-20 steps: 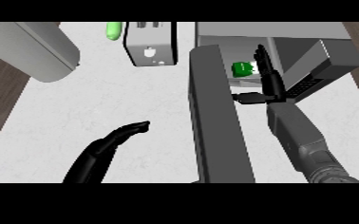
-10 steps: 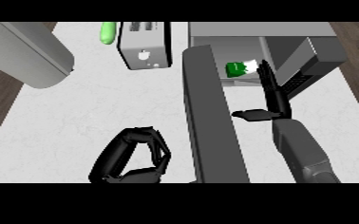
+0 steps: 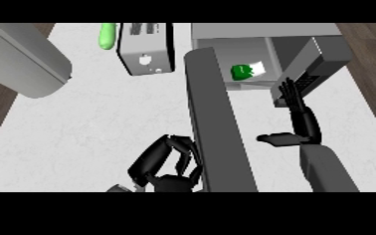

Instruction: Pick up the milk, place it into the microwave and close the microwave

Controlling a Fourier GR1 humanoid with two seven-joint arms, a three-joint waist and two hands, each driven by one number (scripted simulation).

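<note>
even, flat light; counter [image 3: 88, 124] bright, no glare; microwave [image 3: 294, 45] interior dimmer; soft faint shadows.
</note>
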